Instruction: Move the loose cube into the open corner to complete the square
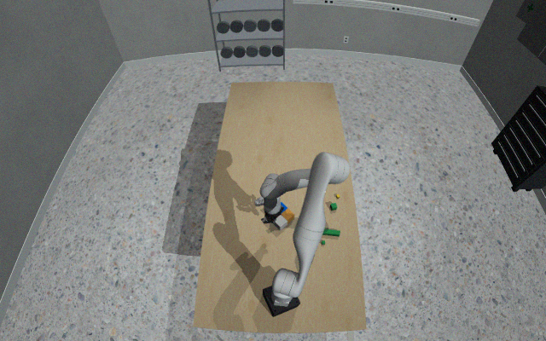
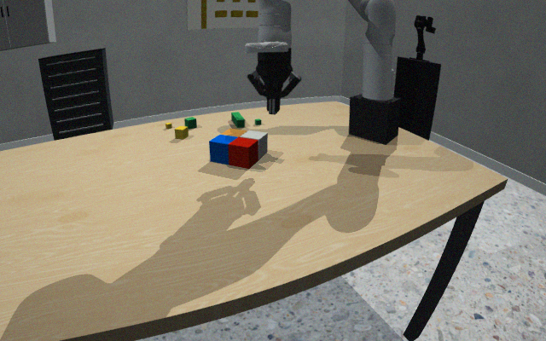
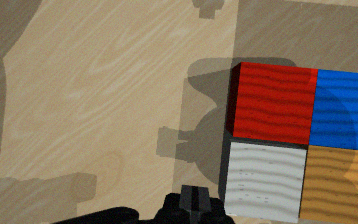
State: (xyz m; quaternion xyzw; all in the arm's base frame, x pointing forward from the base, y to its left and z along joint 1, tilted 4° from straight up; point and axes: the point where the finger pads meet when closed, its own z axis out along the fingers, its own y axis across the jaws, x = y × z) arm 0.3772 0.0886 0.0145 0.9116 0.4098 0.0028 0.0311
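Note:
A red cube (image 2: 243,153) (image 3: 275,102), a blue cube (image 2: 218,150) (image 3: 337,107), a white cube (image 2: 256,136) (image 3: 265,180) and an orange cube (image 2: 234,132) (image 3: 327,185) stand on the table in a two-by-two square. Red meets blue at a tight seam. A thin dark strip shows between red and white in the wrist view; white and orange have a fine dark line between them. Red's outer left edge lies nearly in line with white's. My gripper (image 2: 273,112) (image 3: 192,204) is shut and empty, raised above the table, beside the white cube's outer side in the wrist view.
Beyond the square stand a green cube (image 1: 333,206) (image 2: 190,123), a green bar (image 1: 332,233) (image 2: 238,120), a small green cube (image 1: 323,242) (image 2: 258,122), a yellow cube (image 2: 181,132) and a small yellow cube (image 1: 338,196) (image 2: 168,125). The arm's black base (image 2: 368,119) stands on the table.

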